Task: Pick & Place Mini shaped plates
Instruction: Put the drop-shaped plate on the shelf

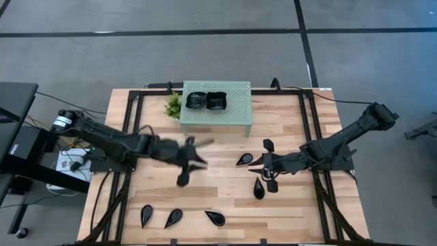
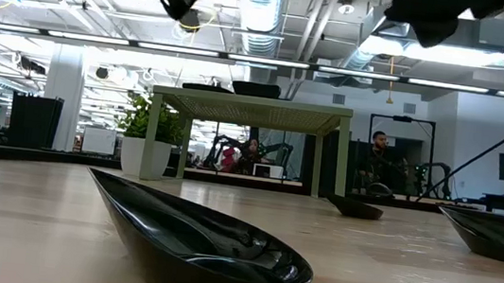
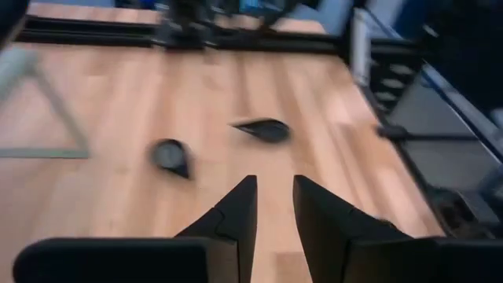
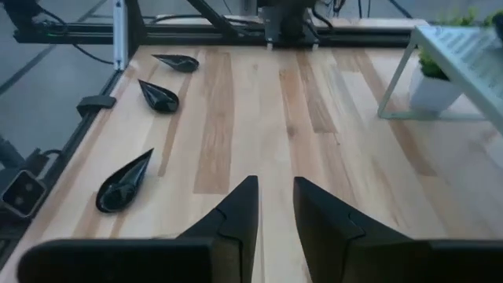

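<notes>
Several glossy black teardrop mini plates lie flat on the wooden table: three near the front edge (image 1: 147, 214) (image 1: 173, 219) (image 1: 215, 218) and others right of centre (image 1: 244, 159) (image 1: 268, 145) (image 1: 259, 188). Two more black dishes (image 1: 196, 100) (image 1: 216, 100) sit on top of the mint-green stand (image 1: 235, 116). My left gripper (image 1: 196, 154) (image 3: 275, 182) hovers over the table's middle, open and empty, with two plates (image 3: 171, 155) (image 3: 263, 128) ahead of it. My right gripper (image 1: 263, 164) (image 4: 275, 182) hovers among the right-hand plates, open and empty.
A small potted plant (image 1: 173, 105) stands by the stand's left end. Black frame rails (image 1: 130, 137) (image 1: 311, 130) run along both sides of the table. Bare wood lies between the two grippers and the front row of plates.
</notes>
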